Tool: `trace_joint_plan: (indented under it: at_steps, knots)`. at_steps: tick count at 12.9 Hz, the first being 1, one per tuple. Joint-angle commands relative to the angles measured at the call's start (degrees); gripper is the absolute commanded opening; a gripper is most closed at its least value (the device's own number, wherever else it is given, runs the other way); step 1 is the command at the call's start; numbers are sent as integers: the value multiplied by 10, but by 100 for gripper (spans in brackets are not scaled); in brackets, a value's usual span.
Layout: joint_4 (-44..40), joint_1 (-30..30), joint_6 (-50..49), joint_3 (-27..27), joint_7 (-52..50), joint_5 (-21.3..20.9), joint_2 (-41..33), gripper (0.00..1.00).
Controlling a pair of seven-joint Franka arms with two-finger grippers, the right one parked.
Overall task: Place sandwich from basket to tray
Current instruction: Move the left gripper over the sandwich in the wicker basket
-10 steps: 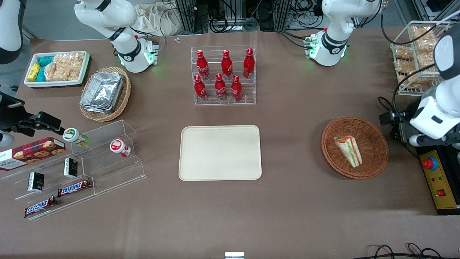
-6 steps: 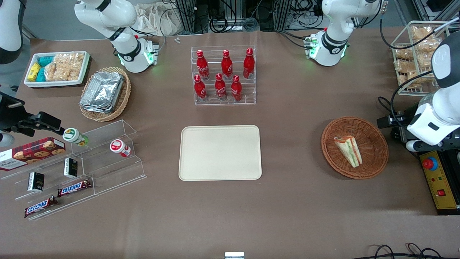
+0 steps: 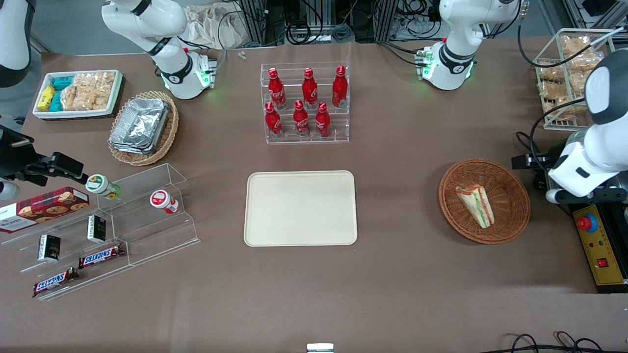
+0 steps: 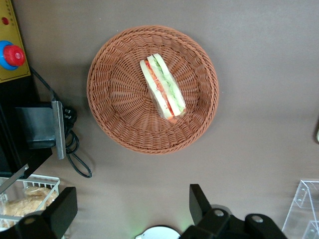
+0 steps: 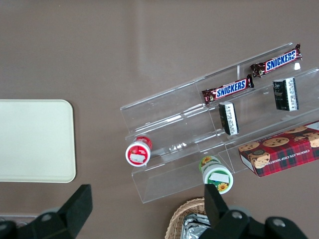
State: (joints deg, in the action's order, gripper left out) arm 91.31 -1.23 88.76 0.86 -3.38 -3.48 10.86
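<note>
The sandwich [image 3: 475, 205] [image 4: 162, 85], a white-bread wedge with green, orange and red filling, lies in the round reddish-brown wicker basket [image 3: 510, 186] [image 4: 112, 107]. The cream tray [image 3: 300, 208] sits bare at the table's middle. My gripper [image 4: 130, 209] hangs open high over the table, just outside the basket's rim, with nothing between its black fingers [image 4: 199, 201]. Its white arm [image 3: 586, 157] shows beside the basket toward the working arm's end.
A yellow control box with a red button [image 3: 599, 245] lies by the basket. A wire rack of snacks [image 3: 564, 78] stands farther from the camera, as does a rack of red bottles [image 3: 305, 103]. An acrylic shelf [image 3: 108, 230] stands toward the parked arm's end.
The left arm has shifted a little toward the basket and the table's middle. The sandwich, basket and tray have not moved.
</note>
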Motion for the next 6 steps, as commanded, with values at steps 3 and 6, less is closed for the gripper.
trace_joint_plan:
  at_steps: [3,6]
  knots:
    - [195,1,148,-18,-20,10,-87,100]
    - [252,0,232,-18,-79,10,-78,100]
